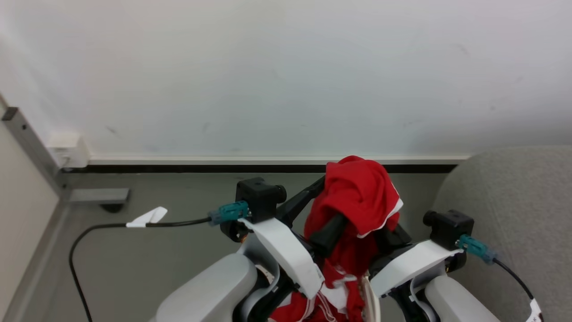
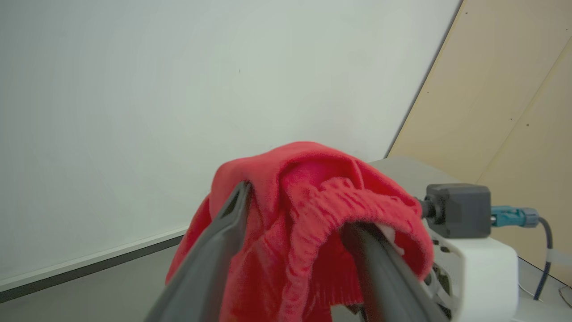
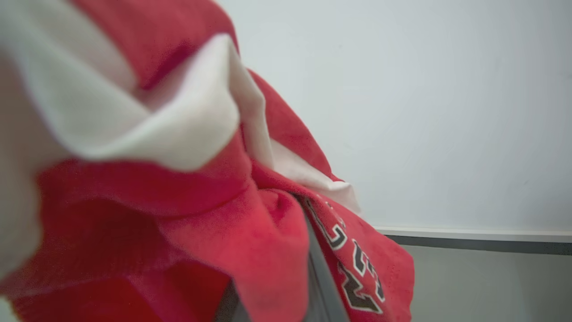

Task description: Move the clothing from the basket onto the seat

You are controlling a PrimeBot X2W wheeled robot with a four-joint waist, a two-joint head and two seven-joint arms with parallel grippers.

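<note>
Holding one clothing piece — left fingers spread, right fingers pinched.

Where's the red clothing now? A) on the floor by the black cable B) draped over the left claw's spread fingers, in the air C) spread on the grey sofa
B: the clothing drapes over the left claw, whose two fingers stand apart under the cloth.

The clothing is bright red with white trim and black, white-outlined lettering. The sofa is plain grey, the wall off-white, the floor grey.
</note>
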